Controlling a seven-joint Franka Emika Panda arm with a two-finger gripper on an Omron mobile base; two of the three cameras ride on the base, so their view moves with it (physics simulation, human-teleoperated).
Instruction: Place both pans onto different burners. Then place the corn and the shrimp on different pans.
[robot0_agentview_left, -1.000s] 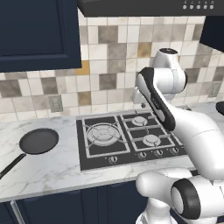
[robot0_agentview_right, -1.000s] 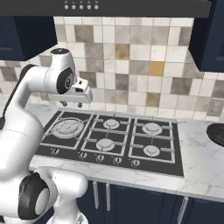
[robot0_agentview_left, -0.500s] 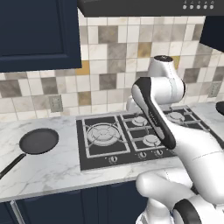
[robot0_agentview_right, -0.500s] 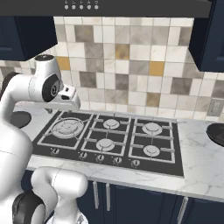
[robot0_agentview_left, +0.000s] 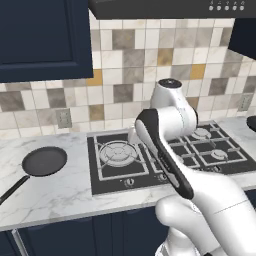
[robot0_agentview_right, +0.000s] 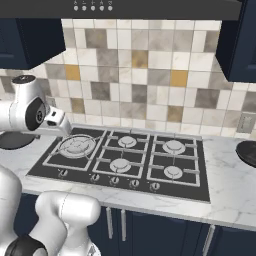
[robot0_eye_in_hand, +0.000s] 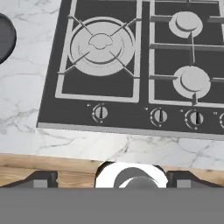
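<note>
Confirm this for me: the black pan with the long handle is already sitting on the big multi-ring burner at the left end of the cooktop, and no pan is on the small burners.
Not quite. The pan rests on the marble counter to the left of the cooktop, not on the big burner, whose grate is bare in the left base view. The small burners indeed carry no pan.

In the left base view the cooktop (robot0_agentview_left: 165, 155) sits centre-right on the counter (robot0_agentview_left: 55, 192), with the large multi-ring burner (robot0_agentview_left: 116, 151) at its left end and the small burners (robot0_agentview_left: 201, 133) toward the right. A pan (robot0_agentview_left: 44, 161) lies on the counter at middle left, well apart from the cooktop. In the right base view, another pan (robot0_agentview_right: 247, 152) lies at the right edge, right of the cooktop.
</note>
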